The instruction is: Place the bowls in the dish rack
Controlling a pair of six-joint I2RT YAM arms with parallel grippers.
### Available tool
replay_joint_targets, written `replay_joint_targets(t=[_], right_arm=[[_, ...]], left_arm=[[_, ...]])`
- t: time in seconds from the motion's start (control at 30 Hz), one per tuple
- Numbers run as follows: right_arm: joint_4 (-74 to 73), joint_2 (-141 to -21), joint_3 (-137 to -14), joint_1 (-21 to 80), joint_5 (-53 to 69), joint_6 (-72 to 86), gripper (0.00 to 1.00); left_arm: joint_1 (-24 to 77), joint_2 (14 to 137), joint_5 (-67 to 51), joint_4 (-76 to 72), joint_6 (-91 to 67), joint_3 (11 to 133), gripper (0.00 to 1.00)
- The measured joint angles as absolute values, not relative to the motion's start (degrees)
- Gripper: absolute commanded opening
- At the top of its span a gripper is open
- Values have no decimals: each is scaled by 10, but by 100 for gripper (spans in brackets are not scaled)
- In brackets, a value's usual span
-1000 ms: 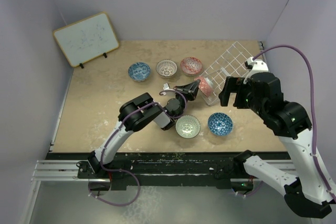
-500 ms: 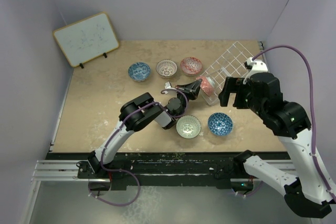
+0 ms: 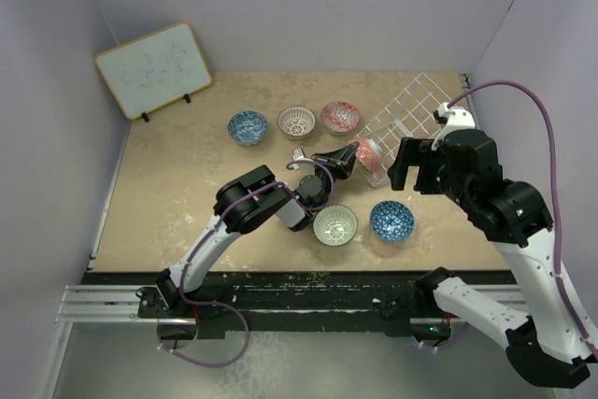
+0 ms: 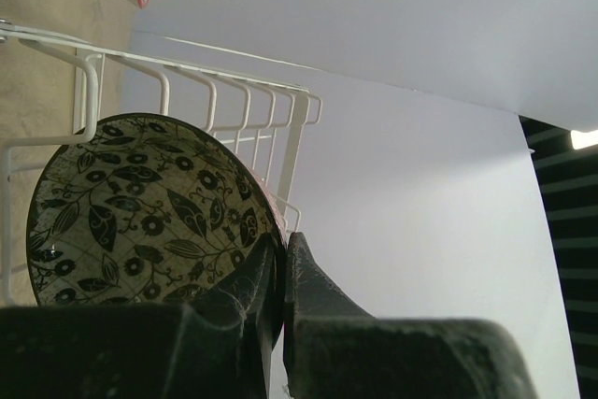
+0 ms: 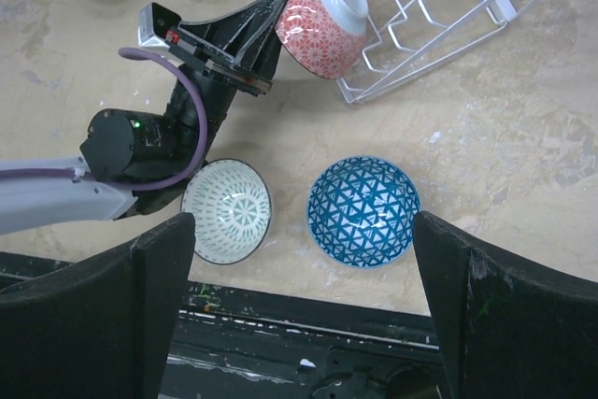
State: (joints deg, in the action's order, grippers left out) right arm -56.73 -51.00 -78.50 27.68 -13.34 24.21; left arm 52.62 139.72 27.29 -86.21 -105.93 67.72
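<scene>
Nearest your arms, a pale green-white bowl (image 3: 334, 224) and a blue triangle-patterned bowl (image 3: 391, 220) sit upright on the table, apart from each other. Your right gripper (image 3: 405, 167) hangs over them, jaws wide, holding nothing. Your left gripper (image 4: 283, 254) is clamped on the rim of the leaf-patterned bowl (image 4: 140, 203), which is tipped on edge at the near corner of the dish rack (image 3: 416, 105). Beyond, a second blue bowl (image 3: 248, 125), a white-lattice bowl (image 3: 296, 121) and a red bowl (image 3: 339, 117) stand in a row.

There are six bowls in all. Two are blue, the far blue bowl (image 3: 248, 125) and the near blue bowl (image 3: 391, 220). There is one lattice bowl (image 3: 296, 121), one red bowl (image 3: 340, 118), one pale green bowl (image 3: 334, 225) and one leaf-patterned bowl (image 4: 140, 203). One rack (image 3: 418, 100) sits at one o'clock and one whiteboard (image 3: 154, 69) at ten o'clock.
</scene>
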Motion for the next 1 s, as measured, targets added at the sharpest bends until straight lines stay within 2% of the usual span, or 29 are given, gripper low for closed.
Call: replay_joint_targets(t=[0.2, 0.53, 1.0], right_arm=[[-567, -510, -785, 277, -125, 242, 100], [-566, -516, -785, 277, -123, 242, 100], [-561, -517, -781, 277, -112, 242, 100]], left_arm=[[526, 1399, 272, -862, -1075, 677, 26], [526, 1399, 272, -863, -1090, 677, 36], [526, 1399, 253, -867, -1100, 642, 57]])
